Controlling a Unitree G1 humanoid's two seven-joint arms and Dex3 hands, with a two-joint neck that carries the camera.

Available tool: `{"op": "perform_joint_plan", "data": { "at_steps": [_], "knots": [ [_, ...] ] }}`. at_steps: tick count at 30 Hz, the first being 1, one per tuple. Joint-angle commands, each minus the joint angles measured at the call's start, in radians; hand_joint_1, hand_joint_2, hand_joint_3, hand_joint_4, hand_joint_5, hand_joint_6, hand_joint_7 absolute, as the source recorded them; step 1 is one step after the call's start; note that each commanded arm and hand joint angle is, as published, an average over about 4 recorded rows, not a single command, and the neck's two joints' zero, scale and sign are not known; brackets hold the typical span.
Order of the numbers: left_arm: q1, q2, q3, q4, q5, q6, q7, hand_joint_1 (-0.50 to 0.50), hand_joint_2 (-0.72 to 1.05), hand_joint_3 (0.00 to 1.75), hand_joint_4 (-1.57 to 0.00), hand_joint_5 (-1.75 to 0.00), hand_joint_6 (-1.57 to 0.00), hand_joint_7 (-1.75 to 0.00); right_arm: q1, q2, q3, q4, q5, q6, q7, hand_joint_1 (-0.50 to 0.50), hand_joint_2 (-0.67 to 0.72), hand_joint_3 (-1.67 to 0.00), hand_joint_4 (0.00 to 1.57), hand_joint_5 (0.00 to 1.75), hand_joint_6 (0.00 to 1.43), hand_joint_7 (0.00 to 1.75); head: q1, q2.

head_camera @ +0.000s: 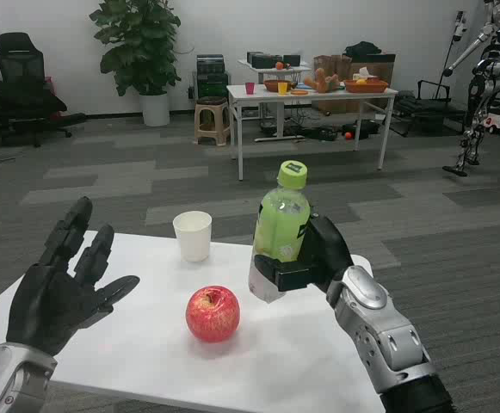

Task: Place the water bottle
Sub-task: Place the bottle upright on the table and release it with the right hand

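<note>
A bottle of pale green drink with a green cap and a white lower label is held tilted, its cap leaning to the right, over the right side of the white table. My right hand grips it around the lower body from the right. Its base shows below the fingers. My left hand hovers above the table's left side with fingers spread and nothing in it.
A red apple lies on the table just left of the bottle. A white paper cup stands near the far edge. Beyond are a second table with fruit and baskets, a stool, a plant and another robot.
</note>
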Motion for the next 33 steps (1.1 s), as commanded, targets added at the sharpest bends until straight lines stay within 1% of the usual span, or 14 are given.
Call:
{"op": "perform_joint_plan", "data": {
  "at_steps": [1, 5, 7, 9, 16, 20, 21, 23, 24, 27, 30, 32, 33],
  "knots": [
    [0.004, -0.007, 0.004, 0.013, -0.004, -0.002, -0.003, -0.50, 0.60, 0.09, 0.00, 0.00, 0.00, 0.00, 0.054, -0.026, -0.123, -0.225, -0.165, 0.166, 0.097, 0.29, -0.35, -1.53, 0.17, 1.36, 0.06, 1.68, -0.008, -0.009],
    [0.004, -0.007, 0.004, 0.013, -0.004, -0.002, -0.003, -0.50, 0.60, 0.09, 0.00, 0.00, 0.00, 0.00, 0.054, -0.026, -0.121, -0.224, -0.166, 0.166, 0.098, 0.29, -0.35, -1.51, 0.17, 1.36, 0.07, 1.68, -0.005, -0.005],
    [0.004, -0.007, 0.004, 0.013, -0.004, -0.002, -0.003, -0.50, 0.60, 0.09, 0.00, 0.00, 0.00, 0.00, 0.054, -0.026, -0.121, -0.224, -0.168, 0.166, 0.098, 0.29, -0.35, -1.55, 0.17, 1.36, 0.07, 1.68, -0.005, -0.005],
    [0.005, -0.007, 0.004, 0.013, -0.004, -0.002, -0.003, -0.50, 0.60, 0.09, 0.00, 0.00, 0.00, 0.00, 0.054, -0.026, -0.121, -0.225, -0.170, 0.166, 0.098, 0.29, -0.35, -1.55, 0.17, 1.36, 0.06, 1.68, -0.005, -0.005],
    [0.007, -0.007, 0.004, 0.013, -0.004, -0.002, -0.003, -0.50, 0.60, 0.09, 0.00, 0.00, 0.00, 0.00, 0.054, -0.025, -0.120, -0.221, -0.171, 0.165, 0.098, 0.29, -0.35, -1.51, 0.17, 1.36, 0.06, 1.68, -0.005, -0.005],
    [0.007, -0.007, 0.004, 0.013, -0.004, -0.002, -0.003, -0.50, 0.60, 0.07, 0.00, 0.00, 0.00, 0.00, 0.054, -0.020, -0.118, -0.208, -0.179, 0.163, 0.098, 0.29, -0.35, -1.51, 0.20, 1.36, 0.07, 1.68, -0.010, -0.009],
    [0.007, -0.007, 0.004, 0.013, -0.005, -0.002, -0.003, -0.50, 0.60, 0.07, 0.00, 0.00, 0.00, 0.00, 0.054, -0.016, -0.115, -0.193, -0.181, 0.152, 0.098, 0.29, -0.35, -1.51, 0.20, 1.36, 0.08, 1.68, -0.012, -0.011],
    [0.007, -0.007, 0.003, 0.013, -0.006, -0.002, -0.003, -0.50, 0.60, 0.09, 0.00, 0.00, 0.00, 0.00, 0.057, -0.005, -0.104, -0.137, -0.181, 0.103, 0.099, 0.29, -0.35, -1.53, 0.20, 1.36, 0.09, 1.68, -0.012, -0.018],
    [0.007, -0.007, 0.002, 0.013, -0.006, -0.002, -0.003, -0.50, 0.60, 0.07, 0.00, 0.00, 0.00, 0.00, 0.059, 0.001, -0.096, -0.098, -0.178, 0.070, 0.100, 0.29, -0.35, -1.53, 0.20, 1.36, 0.09, 1.68, -0.013, -0.020],
    [0.007, -0.007, 0.000, 0.013, -0.006, -0.002, -0.003, -0.50, 0.60, 0.00, 0.00, 0.00, 0.00, 0.00, 0.061, 0.012, -0.085, -0.005, -0.175, -0.001, 0.106, 0.29, -0.35, -1.51, 0.20, 1.36, 0.09, 1.68, -0.020, -0.025],
    [0.006, -0.006, -0.001, 0.013, -0.006, -0.002, -0.003, -0.50, 0.60, 0.02, 0.00, 0.00, 0.00, 0.00, 0.061, 0.017, -0.081, 0.115, -0.167, -0.091, 0.109, 0.29, -0.35, -1.51, 0.20, 1.36, 0.09, 1.68, -0.025, -0.028],
    [0.005, -0.006, -0.002, 0.013, -0.006, -0.002, -0.003, -0.50, 0.60, 0.04, 0.00, 0.00, 0.00, 0.00, 0.061, 0.023, -0.077, 0.203, -0.144, -0.153, 0.109, 0.29, -0.35, -1.51, 0.20, 1.36, 0.09, 1.68, -0.027, -0.033],
    [0.004, -0.006, -0.003, 0.013, -0.006, -0.002, -0.003, -0.50, 0.60, 0.07, 0.00, 0.00, 0.00, 0.00, 0.061, 0.027, -0.077, 0.225, -0.136, -0.166, 0.109, 0.29, -0.35, -1.51, 0.20, 1.36, 0.09, 1.68, -0.029, -0.035]
  ]
}}
